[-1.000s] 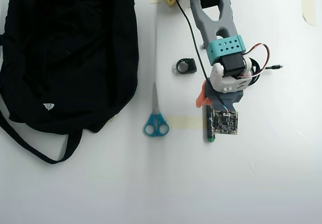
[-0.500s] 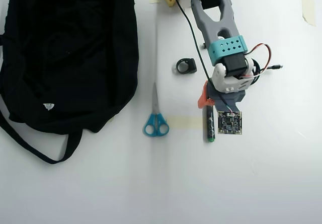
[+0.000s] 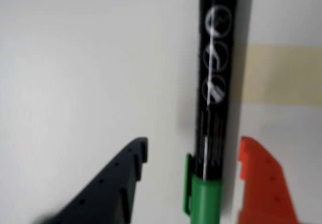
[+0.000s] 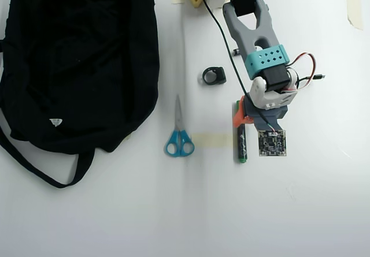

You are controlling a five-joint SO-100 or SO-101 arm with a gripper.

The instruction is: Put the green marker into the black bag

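Gripper [image 3: 193,156] released: the dark finger [image 3: 113,189] and the orange finger [image 3: 261,183] stand apart in the wrist view, with the green marker [image 3: 216,98] lying on the white table [image 3: 75,58] between them. The marker sits nearer the orange finger than the dark one; neither finger visibly touches it. Its green cap lies level with the fingertips, and the black barrel with white print extends away beyond them, passing beside a strip of beige tape [image 3: 282,75]

In the overhead view the gripper [image 4: 247,117] is over the upper end of the marker [image 4: 243,144]. The blue-handled scissors [image 4: 178,133] lie left of the fingers, and the black bag [image 4: 75,60] lies well apart, further left
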